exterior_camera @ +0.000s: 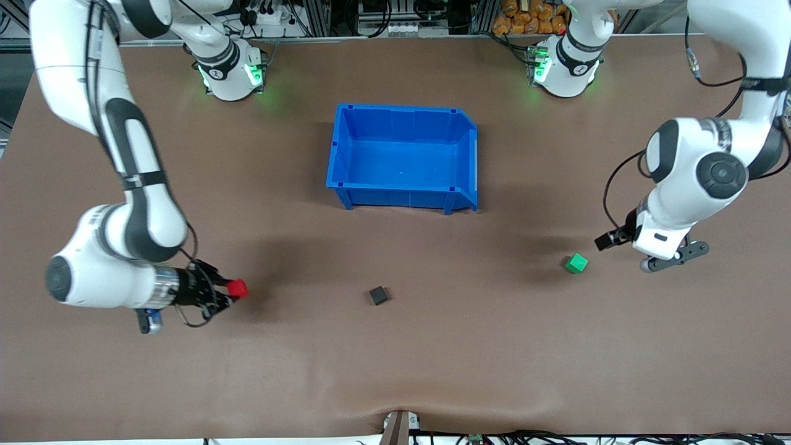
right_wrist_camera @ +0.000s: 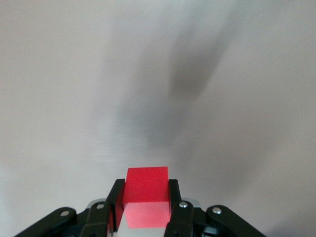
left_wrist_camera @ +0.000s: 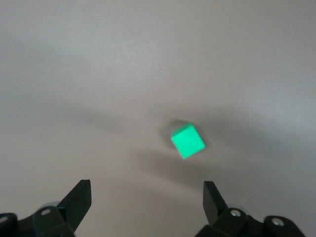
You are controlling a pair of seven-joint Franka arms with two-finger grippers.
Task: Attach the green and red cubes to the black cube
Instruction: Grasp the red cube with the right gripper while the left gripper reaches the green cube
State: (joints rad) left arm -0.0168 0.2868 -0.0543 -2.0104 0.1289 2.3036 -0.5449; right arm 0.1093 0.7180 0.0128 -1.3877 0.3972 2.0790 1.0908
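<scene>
Brown tabletop carries a blue bin [exterior_camera: 405, 157] at its middle, toward 12 o'clock from the black cube [exterior_camera: 378, 295]. At 9 o'clock of that cube, the right gripper [exterior_camera: 232, 290] hangs over the table, its 2 fingers clamped on the red cube [exterior_camera: 237, 288]. At 3 o'clock the green cube [exterior_camera: 576, 263] lies on the table, with the left gripper [left_wrist_camera: 145, 197] spread wide just beside it, holding nothing.

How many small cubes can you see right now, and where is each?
3. The red cube is clamped in the right gripper. The black cube lies on the table, nearer the front camera than the blue bin. The green cube lies beside the open left gripper. None seem hidden.
</scene>
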